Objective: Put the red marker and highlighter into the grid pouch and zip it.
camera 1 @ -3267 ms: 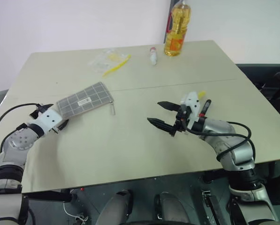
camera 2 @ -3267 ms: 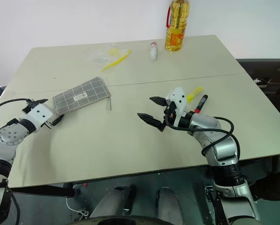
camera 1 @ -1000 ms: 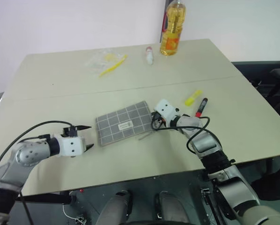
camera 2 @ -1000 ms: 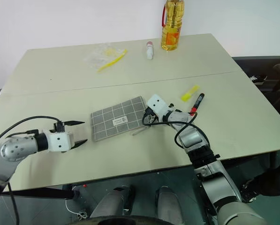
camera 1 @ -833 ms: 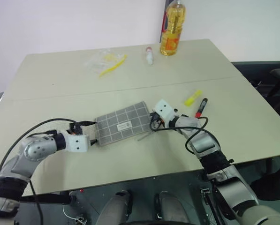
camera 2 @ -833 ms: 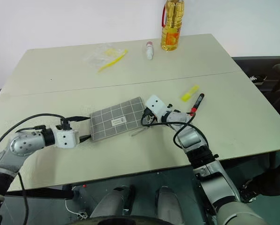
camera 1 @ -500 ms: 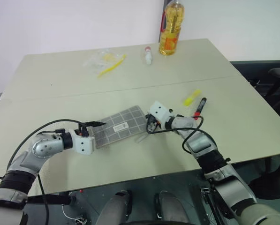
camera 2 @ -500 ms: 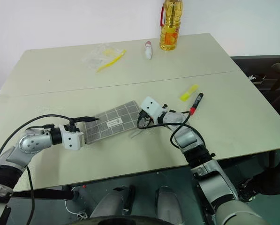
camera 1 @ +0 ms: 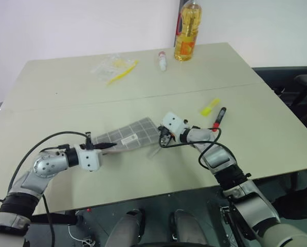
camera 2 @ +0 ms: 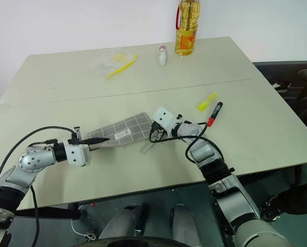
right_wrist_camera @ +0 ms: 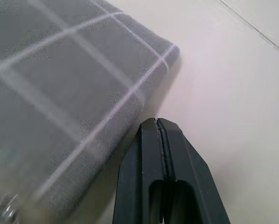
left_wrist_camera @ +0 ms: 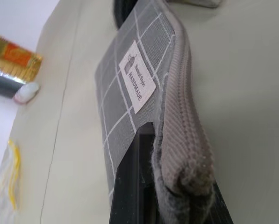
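Grey grid pouch (camera 2: 123,131) pinched by left claw (camera 2: 101,139) to steady it; right claw (right_wrist_camera: 160,126) clenched empty beside its zipper end.

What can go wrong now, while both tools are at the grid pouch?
The left tool is shut on one end of the grid pouch, whose zipper looks closed, so the pouch may shift instead of opening. The right tool is shut beside the far corner, apparently holding nothing. The red marker and highlighter lie loose nearby and could get knocked.
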`<move>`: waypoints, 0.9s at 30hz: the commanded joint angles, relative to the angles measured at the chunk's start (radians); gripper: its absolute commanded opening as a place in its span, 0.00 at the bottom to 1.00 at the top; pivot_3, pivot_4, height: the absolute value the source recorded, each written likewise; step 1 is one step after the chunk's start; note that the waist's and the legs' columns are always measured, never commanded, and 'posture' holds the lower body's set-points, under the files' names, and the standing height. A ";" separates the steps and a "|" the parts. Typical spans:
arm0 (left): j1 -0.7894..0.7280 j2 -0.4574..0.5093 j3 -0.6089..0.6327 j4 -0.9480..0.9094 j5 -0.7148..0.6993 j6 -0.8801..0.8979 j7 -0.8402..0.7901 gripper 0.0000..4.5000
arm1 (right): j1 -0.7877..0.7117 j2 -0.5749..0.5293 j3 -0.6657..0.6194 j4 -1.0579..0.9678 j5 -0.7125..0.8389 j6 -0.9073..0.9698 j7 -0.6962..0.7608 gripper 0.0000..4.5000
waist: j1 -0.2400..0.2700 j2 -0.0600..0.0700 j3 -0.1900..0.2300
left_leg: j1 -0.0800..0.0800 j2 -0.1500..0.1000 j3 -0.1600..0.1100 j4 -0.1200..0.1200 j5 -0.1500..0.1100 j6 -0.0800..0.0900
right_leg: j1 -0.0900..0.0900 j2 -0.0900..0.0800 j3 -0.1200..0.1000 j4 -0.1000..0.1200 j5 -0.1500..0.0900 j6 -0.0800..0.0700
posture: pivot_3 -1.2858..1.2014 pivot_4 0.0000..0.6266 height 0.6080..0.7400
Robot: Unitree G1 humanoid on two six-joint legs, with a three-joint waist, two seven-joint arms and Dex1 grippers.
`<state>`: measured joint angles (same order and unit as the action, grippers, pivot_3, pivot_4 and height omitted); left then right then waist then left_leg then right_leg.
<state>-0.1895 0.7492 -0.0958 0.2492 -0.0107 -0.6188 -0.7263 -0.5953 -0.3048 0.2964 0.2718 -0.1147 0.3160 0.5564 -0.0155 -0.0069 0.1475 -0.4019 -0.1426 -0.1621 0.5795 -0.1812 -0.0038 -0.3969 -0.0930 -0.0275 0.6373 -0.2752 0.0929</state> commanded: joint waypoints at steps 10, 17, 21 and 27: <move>0.117 -0.219 0.123 -0.516 -0.314 0.662 0.199 0.00 | -0.004 -0.067 -0.296 -0.219 0.251 0.191 0.057 0.96 | 0.001 0.000 0.000 | 0.000 0.000 -0.001 0.000 0.000 0.000 | 0.003 0.000 0.001 0.003 0.000 0.000 | 0.52 0.24 1.00; 0.144 -0.258 0.074 -0.608 -0.310 0.759 0.170 0.00 | -0.003 -0.081 -0.280 -0.309 0.316 0.237 0.106 0.96 | 0.004 -0.001 0.000 | 0.000 0.000 0.000 0.001 0.000 0.000 | 0.003 0.000 0.001 0.003 0.000 -0.001 | 0.52 0.24 1.00; 0.142 -0.254 0.075 -0.613 -0.306 0.772 0.147 0.00 | -0.032 -0.071 -0.280 -0.296 0.316 0.256 0.083 0.96 | 0.005 -0.001 0.000 | 0.000 0.000 0.000 0.001 0.000 0.000 | 0.003 0.000 0.001 0.003 -0.001 -0.002 | 0.52 0.24 1.00; 0.144 -0.246 0.076 -0.612 -0.298 0.773 0.114 0.00 | -0.047 -0.060 -0.284 -0.293 0.339 0.259 0.073 0.56 | 0.005 -0.001 0.000 | 0.000 0.000 0.000 0.001 0.000 0.000 | 0.003 0.000 0.001 0.001 -0.001 -0.002 | 0.52 0.24 1.00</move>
<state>-0.0425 0.5014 -0.0260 -0.3246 -0.3127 0.1655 -0.6072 -0.6166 -0.3701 0.0278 0.0022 0.2029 0.5828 0.6327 -0.0107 -0.0074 0.1471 -0.4025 -0.1423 -0.1622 0.5801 -0.1812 -0.0038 -0.3937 -0.0931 -0.0269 0.6382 -0.2763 0.0910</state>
